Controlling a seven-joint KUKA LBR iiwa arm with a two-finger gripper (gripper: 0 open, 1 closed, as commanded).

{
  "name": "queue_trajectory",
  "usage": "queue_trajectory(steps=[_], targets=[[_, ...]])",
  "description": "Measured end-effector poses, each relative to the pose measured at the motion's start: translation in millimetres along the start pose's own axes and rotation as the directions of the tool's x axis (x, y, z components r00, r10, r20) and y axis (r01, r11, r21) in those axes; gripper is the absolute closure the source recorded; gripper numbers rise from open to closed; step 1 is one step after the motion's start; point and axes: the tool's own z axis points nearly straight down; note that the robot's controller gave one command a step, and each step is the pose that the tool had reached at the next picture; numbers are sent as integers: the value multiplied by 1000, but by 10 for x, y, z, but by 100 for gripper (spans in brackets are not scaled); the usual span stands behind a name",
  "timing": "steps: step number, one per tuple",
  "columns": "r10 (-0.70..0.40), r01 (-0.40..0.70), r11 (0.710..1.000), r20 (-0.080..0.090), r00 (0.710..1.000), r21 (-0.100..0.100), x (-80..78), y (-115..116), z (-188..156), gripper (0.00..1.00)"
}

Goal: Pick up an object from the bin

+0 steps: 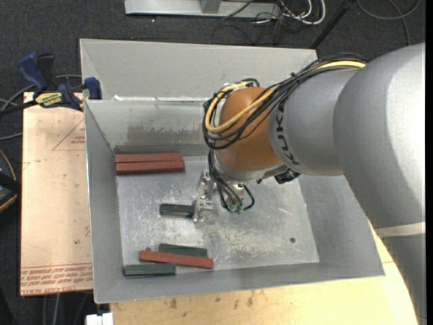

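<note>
My gripper (202, 203) hangs low over the middle of the bin floor, under the orange wrist cover. Its metal tip sits at the right end of a short dark green bar (175, 210) that lies flat and points left. Whether it touches the bar I cannot tell. Up and to the left, two long red-brown bars (149, 163) lie side by side near the back wall.
Along the front of the bin lie a dark green bar (183, 249), a red-brown bar (177, 259) just beneath it and another dark green bar (149, 271) at the front left. The arm and its cables cover the bin's right side.
</note>
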Motion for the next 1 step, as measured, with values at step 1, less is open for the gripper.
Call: queue_trajectory(steps=[1], targets=[[-42,42,999,4,999,0,-14,36,-1764,100]])
